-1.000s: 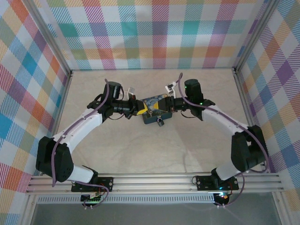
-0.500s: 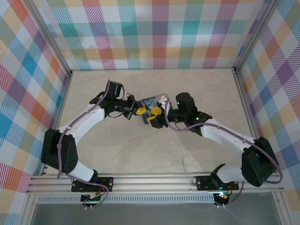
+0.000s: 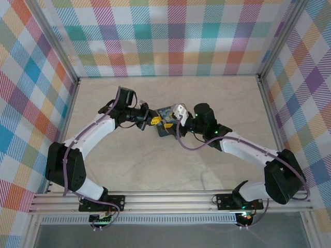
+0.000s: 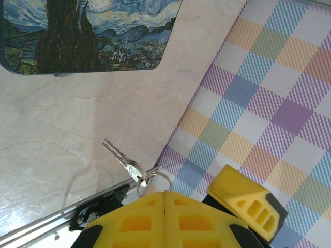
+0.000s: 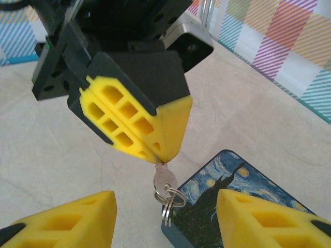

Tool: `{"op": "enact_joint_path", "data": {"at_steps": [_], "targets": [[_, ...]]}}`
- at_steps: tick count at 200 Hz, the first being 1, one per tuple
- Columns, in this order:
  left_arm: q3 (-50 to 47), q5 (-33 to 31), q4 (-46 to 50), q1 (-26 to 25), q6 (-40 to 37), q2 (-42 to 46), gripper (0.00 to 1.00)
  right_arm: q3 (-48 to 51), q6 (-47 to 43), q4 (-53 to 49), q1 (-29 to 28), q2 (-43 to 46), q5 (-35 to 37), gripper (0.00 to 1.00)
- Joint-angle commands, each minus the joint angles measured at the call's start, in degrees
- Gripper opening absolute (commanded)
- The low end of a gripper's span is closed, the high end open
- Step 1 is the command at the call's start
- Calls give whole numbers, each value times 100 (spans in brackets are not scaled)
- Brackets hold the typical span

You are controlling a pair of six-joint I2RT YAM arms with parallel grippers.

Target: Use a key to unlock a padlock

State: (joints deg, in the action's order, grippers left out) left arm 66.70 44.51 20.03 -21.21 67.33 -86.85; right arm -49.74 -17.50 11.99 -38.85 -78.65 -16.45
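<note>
We see the pale table [image 3: 170,170] with the painted tin [image 3: 165,112] lying flat near its middle, and both arms meet beside it. The left gripper [image 3: 153,121] is pressed fully closed, pinching the key [image 5: 164,178], which hangs from its yellow tips with a small ring [image 5: 173,198], near the tin. The right gripper [image 5: 165,204] faces it, jaws parted to either side of the key, holding nothing.
</note>
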Motion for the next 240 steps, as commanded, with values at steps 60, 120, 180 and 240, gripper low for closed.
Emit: {"op": "enact_joint_path", "data": {"at_steps": [60, 120, 180, 240], "targets": [[142, 167, 187, 38, 216, 159, 0, -378, -383, 348, -140, -423, 348, 46], [168, 188, 126, 38, 202, 133, 0, -427, -408, 450, -193, -581, 432, 39], [168, 211, 89, 38, 201, 141, 0, -414, -497, 418, -263, -669, 533, 32], [107, 240, 36, 38, 223, 177, 0, -353, -476, 484, -280, -676, 623, 12]]}}
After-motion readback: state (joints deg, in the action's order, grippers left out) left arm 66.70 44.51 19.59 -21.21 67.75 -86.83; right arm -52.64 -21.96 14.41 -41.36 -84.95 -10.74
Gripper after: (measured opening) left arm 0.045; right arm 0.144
